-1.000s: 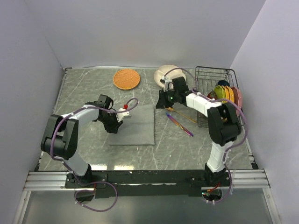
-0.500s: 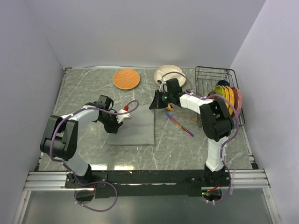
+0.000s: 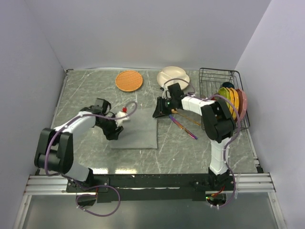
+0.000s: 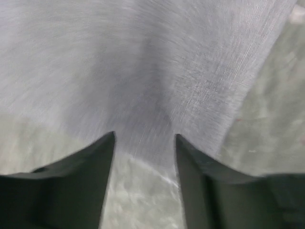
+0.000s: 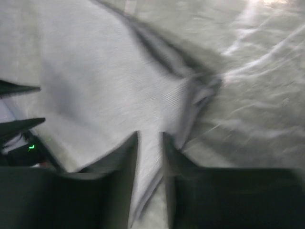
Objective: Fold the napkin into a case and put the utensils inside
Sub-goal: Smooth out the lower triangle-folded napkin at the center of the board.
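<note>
The grey napkin (image 3: 138, 126) lies flat on the marble table, mid-left. My left gripper (image 3: 114, 135) is open at its left edge; in the left wrist view (image 4: 144, 143) the fingers straddle the cloth's (image 4: 143, 71) edge. My right gripper (image 3: 156, 114) is at the napkin's far right corner. In the right wrist view (image 5: 150, 138) the jaws stand close together with a strip of cloth (image 5: 105, 81) between them, and the corner is puckered. The purple knife (image 3: 184, 128) and the gold spoon (image 3: 187, 118) lie on the table right of the napkin. No case shape shows.
A round orange woven mat (image 3: 129, 80) and a cream plate (image 3: 171, 75) sit at the back. A wire rack (image 3: 214, 76) with several coloured plates (image 3: 232, 98) stands at the right. Walls close in the left, back and right sides.
My right gripper has moved lower at the napkin's far right corner. My left arm has shifted slightly left, with its gripper staying at the left edge.
</note>
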You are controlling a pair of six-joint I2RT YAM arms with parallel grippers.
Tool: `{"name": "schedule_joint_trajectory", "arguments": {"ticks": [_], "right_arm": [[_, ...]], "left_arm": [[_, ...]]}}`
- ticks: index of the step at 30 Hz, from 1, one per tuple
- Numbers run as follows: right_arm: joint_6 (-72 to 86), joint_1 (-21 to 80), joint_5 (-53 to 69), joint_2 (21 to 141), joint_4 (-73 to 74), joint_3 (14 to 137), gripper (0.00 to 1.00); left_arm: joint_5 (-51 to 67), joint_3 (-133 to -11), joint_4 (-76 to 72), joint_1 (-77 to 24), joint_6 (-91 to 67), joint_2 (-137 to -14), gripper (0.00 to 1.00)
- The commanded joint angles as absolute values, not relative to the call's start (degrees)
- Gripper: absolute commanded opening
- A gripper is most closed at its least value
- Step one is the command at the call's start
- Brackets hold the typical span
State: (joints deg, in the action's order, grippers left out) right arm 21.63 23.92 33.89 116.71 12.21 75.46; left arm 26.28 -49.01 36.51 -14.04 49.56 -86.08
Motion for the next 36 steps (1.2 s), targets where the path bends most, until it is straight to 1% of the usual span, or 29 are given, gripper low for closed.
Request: {"name": "schedule_joint_trajectory", "arguments": {"ticks": [1,2,3,4,5,6,7,8,9,10,11,12,13,14,15,16,17,18,19,20,21,24,27,31,36], "right_arm": [[19.3,23.3,39.0,102.8,12.8,81.4,0.48],[19.2,23.3,39.9,101.1,11.9,81.8,0.68],[19.1,23.3,39.9,99.4,11.0,82.3,0.75],[19.0,23.4,39.6,96.4,9.3,82.4,0.81],[18.6,23.6,39.5,95.2,8.1,82.7,0.95],[17.8,24.0,39.2,94.1,7.0,82.8,1.00],[16.4,24.3,39.3,92.3,3.7,82.6,1.00],[16.4,24.6,39.5,91.4,0.6,81.9,1.00],[18.0,24.6,37.5,90.8,-3.2,78.8,1.00],[25.3,24.6,35.8,90.6,-10.6,76.9,1.00],[29.5,24.3,35.5,91.2,-13.0,75.7,1.00],[37.6,23.1,41.7,92.5,-15.6,75.5,1.00],[41.5,22.5,46.4,97.9,-18.3,76.7,1.00],[44.4,22.8,51.1,101.6,-17.3,82.9,1.00],[43.3,23.3,55.1,105.1,-12.4,86.8,1.00],[41.9,24.3,53.5,109.0,-2.9,89.1,1.00],[43.0,24.5,52.0,109.2,-5.5,85.3,1.00],[51.0,24.5,51.6,109.2,-11.9,81.6,1.00],[54.4,24.3,51.4,109.8,-19.9,79.0,1.00],[56.7,24.3,51.9,110.7,-20.7,77.4,1.00],[58.4,24.4,52.2,112.1,-21.0,77.0,1.00],[60.0,24.9,51.3,113.5,-23.6,73.7,1.00],[61.1,24.9,51.3,116.7,-26.1,72.6,1.00],[61.3,24.2,51.5,120.7,-25.9,75.1,1.00],[62.5,22.9,52.1,125.3,-26.1,76.9,1.00]], "left_arm": [[35.4,-58.3,35.3,-8.6,37.0,-77.4,0.70],[35.8,-61.1,34.2,-7.7,34.9,-75.5,0.75],[35.5,-62.7,33.1,-7.6,30.9,-74.8,0.78],[35.6,-64.1,32.0,-7.6,28.4,-74.4,0.83],[35.9,-66.2,28.6,-6.9,25.8,-73.6,0.86],[35.8,-66.8,26.2,-6.8,19.7,-73.3,0.90],[35.0,-67.3,23.8,-6.4,15.9,-73.1,0.99],[34.4,-67.2,17.0,-6.3,12.1,-73.0,0.99],[34.0,-66.9,13.8,-6.3,4.2,-73.1,0.99],[32.4,-66.4,10.0,-6.3,0.5,-73.5,0.99],[31.6,-66.0,5.2,-6.3,-7.5,-74.6,0.99],[31.5,-66.5,4.5,-6.2,-9.6,-75.8,0.99],[34.4,-67.5,4.8,-5.8,-10.4,-79.4,0.99],[35.8,-70.5,6.1,-5.7,-11.7,-81.9,0.99],[38.7,-72.1,9.9,-5.3,-12.8,-84.4,0.99],[45.4,-73.8,11.4,-3.6,-13.5,-90.1,0.99],[53.9,-74.1,10.3,-3.1,-19.8,-92.3,1.00],[55.5,-72.4,2.5,-2.6,-24.7,-93.5,0.99],[56.5,-70.2,-2.7,-2.1,-28.3,-94.6,0.99],[57.9,-67.0,-5.8,-1.9,-32.7,-95.1,0.99],[58.4,-66.4,-8.1,-1.8,-34.1,-96.1,0.99],[61.2,-66.5,-8.5,-1.8,-36.7,-101.4,0.99],[60.9,-65.8,-9.7,-1.7,-37.0,-105.5,0.99],[60.9,-68.1,-7.9,-1.7,-36.0,-111.6,0.99],[60.6,-71.4,-4.6,-1.7,-33.5,-116.3,0.99]]}}
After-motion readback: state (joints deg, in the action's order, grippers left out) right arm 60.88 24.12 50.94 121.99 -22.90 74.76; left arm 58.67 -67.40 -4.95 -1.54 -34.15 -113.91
